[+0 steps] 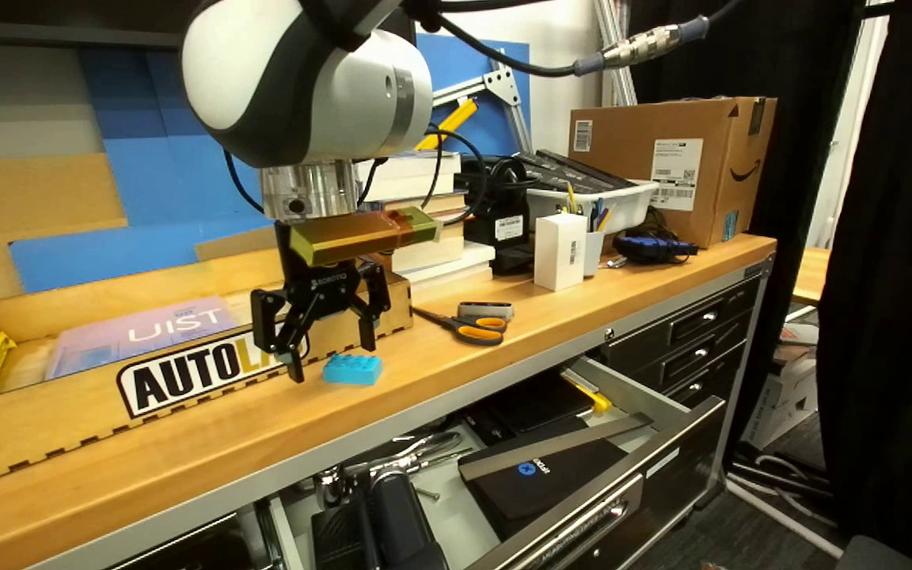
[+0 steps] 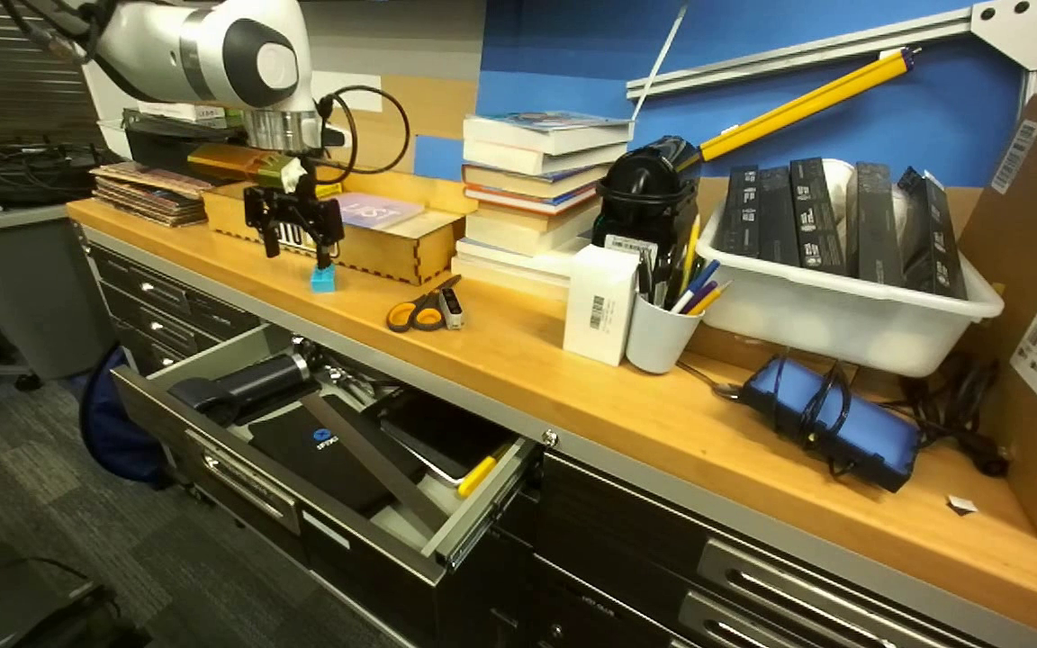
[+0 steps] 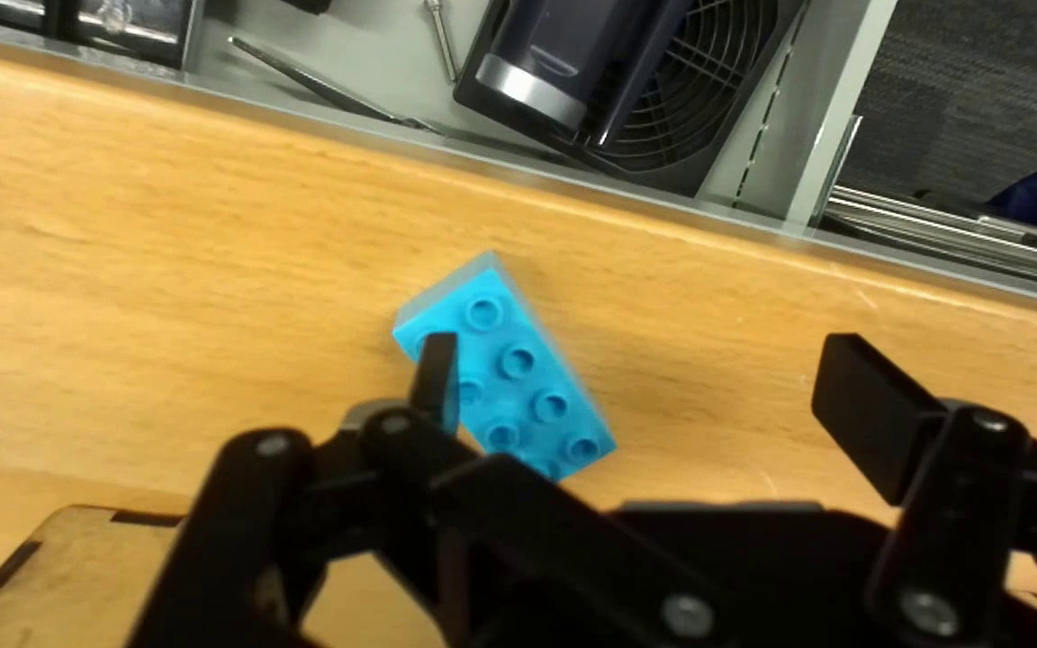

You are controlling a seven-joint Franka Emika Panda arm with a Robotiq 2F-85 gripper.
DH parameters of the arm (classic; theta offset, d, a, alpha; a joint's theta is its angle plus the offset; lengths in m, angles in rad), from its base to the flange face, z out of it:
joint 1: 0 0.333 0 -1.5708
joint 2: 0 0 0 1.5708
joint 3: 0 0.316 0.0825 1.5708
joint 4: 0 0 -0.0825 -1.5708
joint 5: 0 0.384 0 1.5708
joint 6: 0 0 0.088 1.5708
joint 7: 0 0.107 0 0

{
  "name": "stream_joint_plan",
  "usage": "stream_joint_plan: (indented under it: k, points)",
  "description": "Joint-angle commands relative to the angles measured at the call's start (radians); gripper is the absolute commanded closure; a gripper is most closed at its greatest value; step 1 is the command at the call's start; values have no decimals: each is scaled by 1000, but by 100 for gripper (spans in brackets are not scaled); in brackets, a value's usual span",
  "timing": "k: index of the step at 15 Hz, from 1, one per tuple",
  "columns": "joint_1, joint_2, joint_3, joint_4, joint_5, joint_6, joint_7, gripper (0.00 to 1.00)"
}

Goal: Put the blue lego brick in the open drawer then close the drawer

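Likely getting ready to grab | holding gripper (image 3: 637, 387) spread wide apart above table (image 3: 167, 315) | seeing blue brick (image 3: 514, 385) on table at nine o'clock from gripper's middle in wrist view | probably needing slide toward nine o'clock, small twist, dip, squeeze

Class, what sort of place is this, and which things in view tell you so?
Probably a robotics lab or workshop: a robot arm hangs over a wood-topped workbench, and the open drawer below the worktop holds assorted gear.
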Motion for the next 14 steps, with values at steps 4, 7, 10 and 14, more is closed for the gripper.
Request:
stream_joint_plan:
  k: [4,7,10,14]
  points:
    - [32,18,-56,21,-60,56,118,0]
    - [35,29,-75,23,-81,66,172,0]
    - [23,40,-66,25,-34,50,153,0]
    - [36,41,-80,8,-51,89,222,25]
